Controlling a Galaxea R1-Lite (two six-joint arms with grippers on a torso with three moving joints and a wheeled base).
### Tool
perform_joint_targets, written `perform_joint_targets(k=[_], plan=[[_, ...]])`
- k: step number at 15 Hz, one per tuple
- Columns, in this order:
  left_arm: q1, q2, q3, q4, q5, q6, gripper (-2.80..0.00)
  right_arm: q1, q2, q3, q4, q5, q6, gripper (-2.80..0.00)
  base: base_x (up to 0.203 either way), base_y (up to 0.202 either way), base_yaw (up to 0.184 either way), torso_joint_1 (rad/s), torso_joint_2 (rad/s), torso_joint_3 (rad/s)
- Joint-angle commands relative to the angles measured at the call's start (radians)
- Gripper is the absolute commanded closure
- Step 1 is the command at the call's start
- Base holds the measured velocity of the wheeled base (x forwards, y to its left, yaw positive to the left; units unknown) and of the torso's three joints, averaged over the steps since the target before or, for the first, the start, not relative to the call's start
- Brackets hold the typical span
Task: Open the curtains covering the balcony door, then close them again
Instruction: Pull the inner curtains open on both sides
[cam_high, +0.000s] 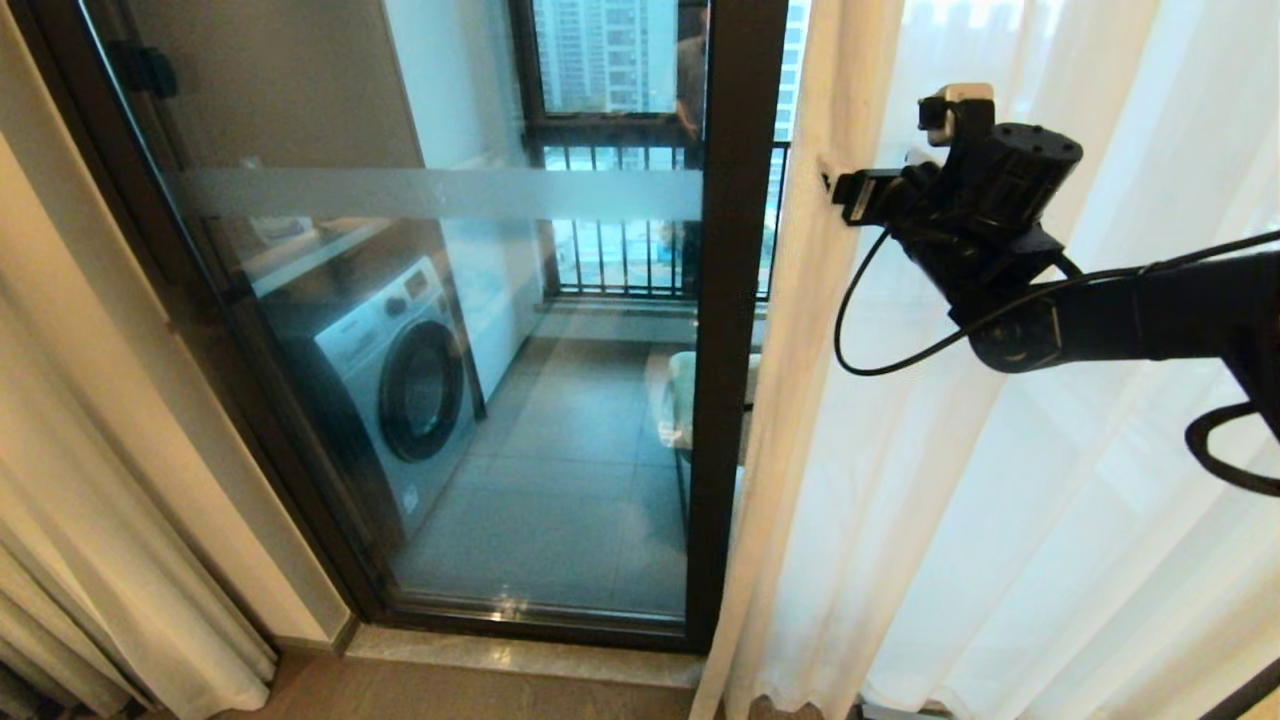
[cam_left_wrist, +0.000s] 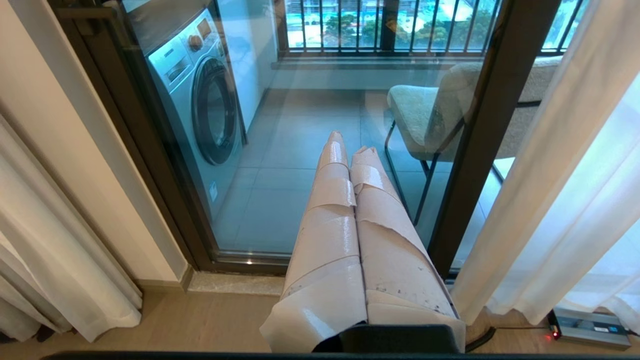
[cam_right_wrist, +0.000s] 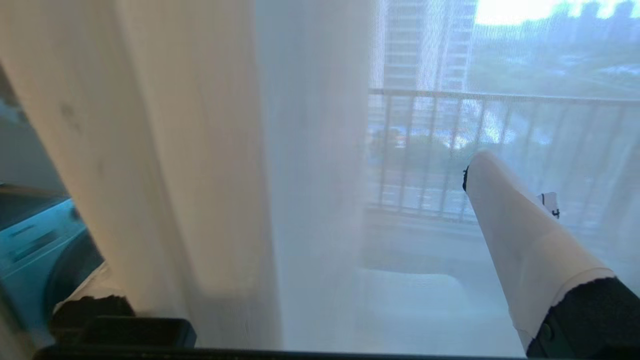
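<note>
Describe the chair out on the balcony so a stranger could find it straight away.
Look through the glass balcony door to the tiled floor. The chair stands opposite the washing machine, partly behind the door's dark upright: fuzzy cream seat on thin black legs, the only soft furniture there.

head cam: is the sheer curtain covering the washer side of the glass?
No. The washing machine shows plainly through bare balcony door glass; the sheer curtain hangs right of the dark frame post.

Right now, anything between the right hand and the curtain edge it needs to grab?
Nothing visible. The right hand is open right at the sheer curtain's leading edge, beside the balcony door frame. In the right wrist view the fabric hangs between its fingers.
</note>
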Motion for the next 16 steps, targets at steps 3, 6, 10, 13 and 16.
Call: perform_joint_targets(k=[3, 6, 10, 13, 16], plan=[[0.0, 0.0, 0.0, -0.001, 0.0, 0.001, 0.0, -0.038, 0.001, -0.003, -0.005, 0.001, 0.0, -2.8, 0.0, 0.0, 0.0, 0.0, 0.0, 0.0], [0.0, 0.0, 0.0, -0.001, 0.0, 0.001, 0.0, -0.054, 0.026, -0.011, -0.009, 0.002, 0.005, -2.8, 0.0, 0.0, 0.0, 0.0, 0.0, 0.0], [0.0, 0.0, 0.0, -0.001, 0.0, 0.001, 0.0, -0.032, 0.047, -0.013, -0.012, 0.009, 0.015, -2.8, 0.0, 0.0, 0.0, 0.0, 0.0, 0.0], [0.0, 0.0, 0.0, -0.001, 0.0, 0.0, 0.0, 0.0, 0.077, -0.077, -0.011, 0.007, 0.02, -2.8, 0.0, 0.0, 0.0, 0.0, 0.0, 0.0], [0.0, 0.0, 0.0, -0.001, 0.0, 0.001, 0.0, 0.015, 0.086, -0.085, -0.011, 0.007, 0.019, -2.8, 0.0, 0.0, 0.0, 0.0, 0.0, 0.0]])
